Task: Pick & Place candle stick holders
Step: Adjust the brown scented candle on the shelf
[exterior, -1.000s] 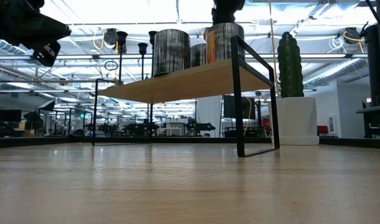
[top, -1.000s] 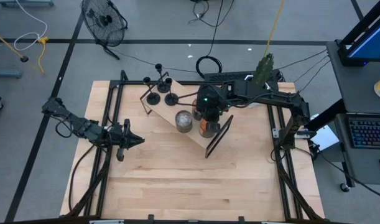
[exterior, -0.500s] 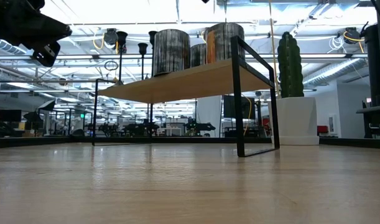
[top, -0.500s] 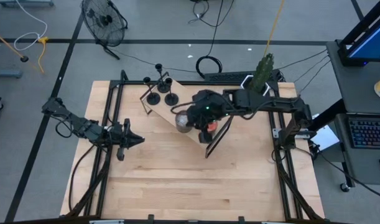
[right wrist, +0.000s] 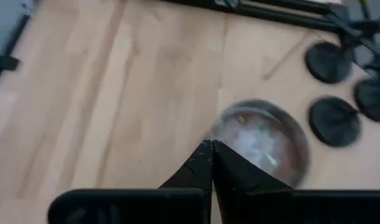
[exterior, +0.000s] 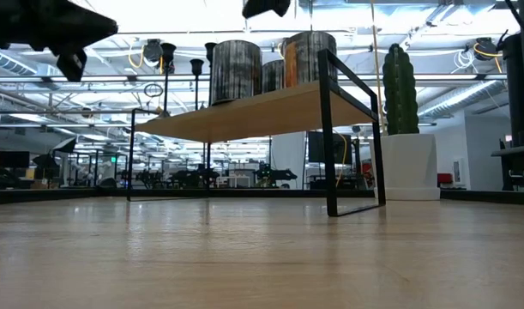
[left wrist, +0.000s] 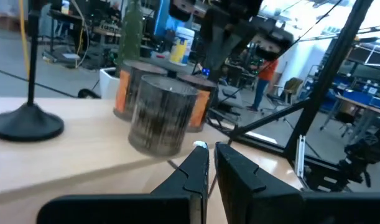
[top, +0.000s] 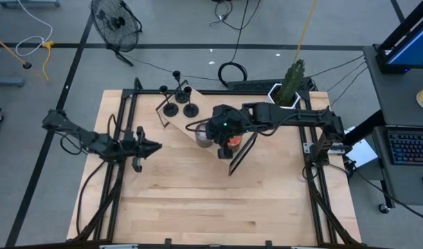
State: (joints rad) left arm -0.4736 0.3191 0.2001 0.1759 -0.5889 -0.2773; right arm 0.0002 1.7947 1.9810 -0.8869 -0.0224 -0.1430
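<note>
Three black candle stick holders (top: 180,104) stand on their round bases at the far-left end of a low wooden shelf (top: 185,124); the low view shows their cups (exterior: 168,50). My right gripper (right wrist: 211,148) hovers shut above a grey jar (right wrist: 261,140) on the shelf, touching nothing, with the holders' bases (right wrist: 336,121) beyond it. My left gripper (left wrist: 212,163) is shut and points level at the shelf from the table's left side (top: 152,146), holding nothing.
A grey jar (top: 203,133) and an orange jar (top: 229,142) stand on the shelf's middle. The shelf rests on black frame legs (exterior: 332,129) and lies slantwise across the table's far half. A cactus in a white pot (exterior: 400,112) stands at the far right.
My right gripper has gone toward the table's left edge, from above the orange jar to above the grey jar, and has tipped. My left gripper has tipped up toward level. The holders and jars have kept their places.
</note>
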